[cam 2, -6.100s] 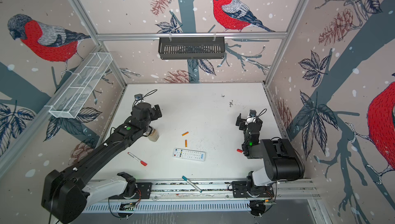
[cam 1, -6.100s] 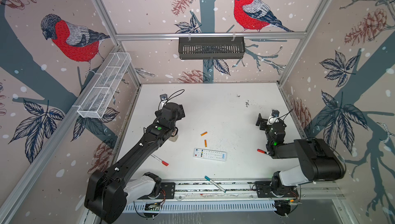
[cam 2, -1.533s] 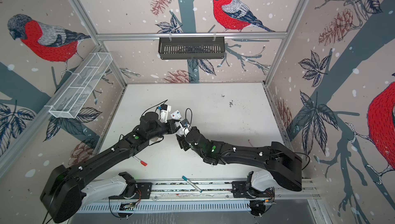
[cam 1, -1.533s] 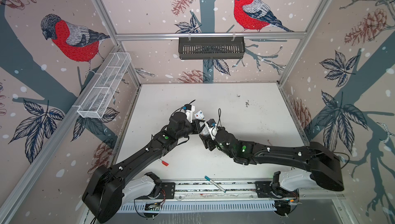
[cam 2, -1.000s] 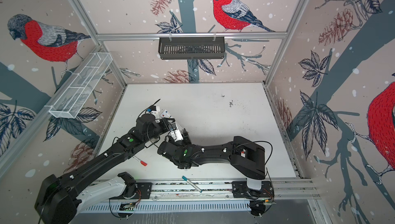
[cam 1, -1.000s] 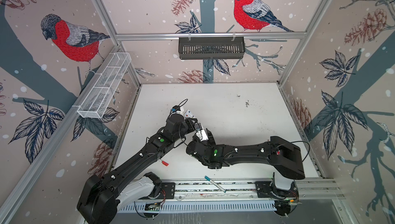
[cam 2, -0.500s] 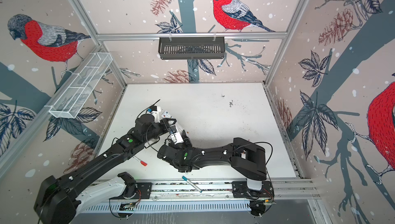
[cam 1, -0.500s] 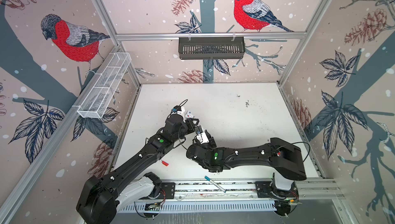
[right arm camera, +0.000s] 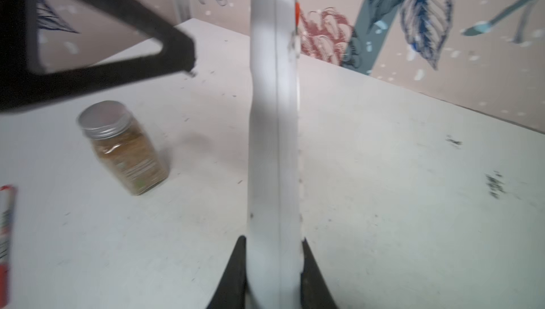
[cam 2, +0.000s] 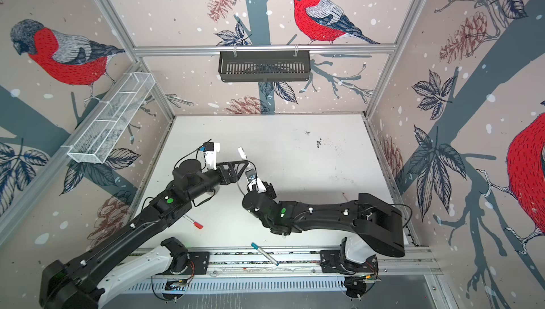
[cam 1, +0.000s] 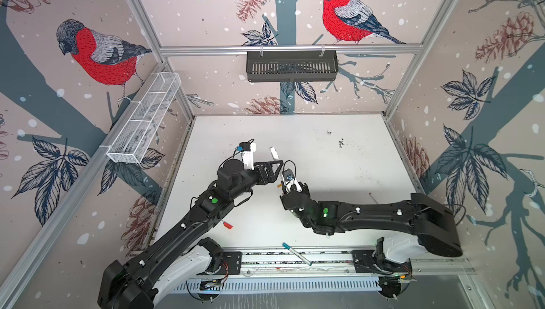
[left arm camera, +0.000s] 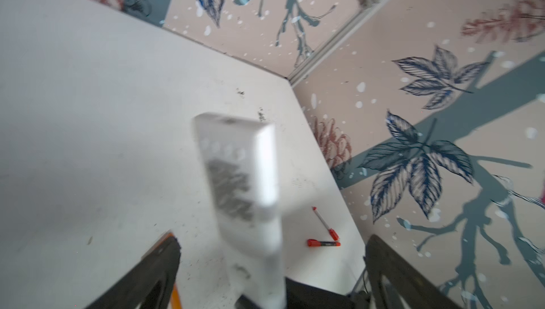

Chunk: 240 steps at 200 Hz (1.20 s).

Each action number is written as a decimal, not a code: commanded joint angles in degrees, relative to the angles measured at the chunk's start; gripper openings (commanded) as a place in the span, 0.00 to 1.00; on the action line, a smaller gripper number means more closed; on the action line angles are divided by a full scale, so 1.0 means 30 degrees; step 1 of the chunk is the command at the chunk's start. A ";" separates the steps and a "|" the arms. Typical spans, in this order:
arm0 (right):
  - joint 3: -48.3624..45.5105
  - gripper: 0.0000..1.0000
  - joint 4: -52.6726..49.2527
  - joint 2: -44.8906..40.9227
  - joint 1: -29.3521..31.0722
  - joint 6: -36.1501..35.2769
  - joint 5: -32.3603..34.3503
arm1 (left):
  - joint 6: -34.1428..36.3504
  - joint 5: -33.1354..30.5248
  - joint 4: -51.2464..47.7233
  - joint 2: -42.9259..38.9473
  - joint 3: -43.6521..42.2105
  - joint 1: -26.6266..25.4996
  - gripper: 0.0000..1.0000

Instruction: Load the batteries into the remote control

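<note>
Remote control [right arm camera: 272, 145] clamped in right tool [right arm camera: 272, 263]; left tool [left arm camera: 271, 245] wide open, close by.

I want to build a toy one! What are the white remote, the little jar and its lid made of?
The remote control looks like smooth white plastic: a moulded seam runs along its edge. The jar seems clear glass or plastic; brown powder shows through. Its ridged lid looks like dull silvery metal.

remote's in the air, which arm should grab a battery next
Left, likely: left gripper has its jaws open and empty, a battery near it; right gripper jaws are shut on the remote.
</note>
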 commanded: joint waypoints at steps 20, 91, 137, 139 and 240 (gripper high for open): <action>-0.2261 0.21 0.2078 -0.3947 -0.2383 -0.0623 -1.0472 | 0.2323 0.3951 0.3023 -0.1065 -0.0076 0.0067 0.98; -0.3913 0.20 0.1148 -0.8772 -0.5096 0.0772 -1.5834 | 0.1930 0.6272 0.4968 0.0197 -0.0346 0.0078 0.98; -0.4635 0.21 0.1006 -1.0579 -0.6176 0.1890 -1.8200 | 0.0970 0.7852 0.7566 0.0539 -0.0774 0.0089 0.95; -0.4664 0.21 0.1008 -1.0617 -0.6237 0.1954 -1.8290 | 0.0899 0.7993 0.7767 0.0561 -0.0828 0.0072 0.94; -0.5262 0.21 0.3204 -1.0282 -0.8231 0.3920 -2.4630 | 0.0623 1.0878 0.9351 0.1631 -0.0505 0.0067 0.84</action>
